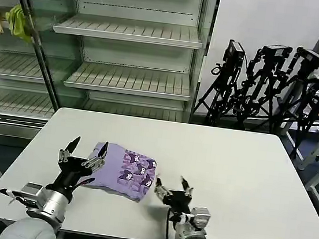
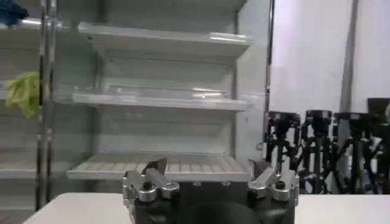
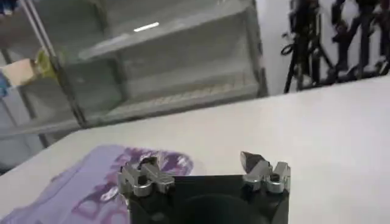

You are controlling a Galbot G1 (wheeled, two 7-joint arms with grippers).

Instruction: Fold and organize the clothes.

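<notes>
The clothes are one lavender T-shirt with dark purple cartoon print, folded into a compact rectangle on the white table, left of centre near the front. My left gripper is open, lifted high beside the shirt's left edge with nothing between its fingers. In the left wrist view that gripper points at the shelves. My right gripper is open too, a little to the right of the fold and low over the table. The right wrist view has the shirt beside the open right gripper.
A glass-fronted shelf unit stands behind the table, with a yellow-green cloth at its left. Several black tripods stand at the back right. Bare tabletop stretches to the right of the shirt.
</notes>
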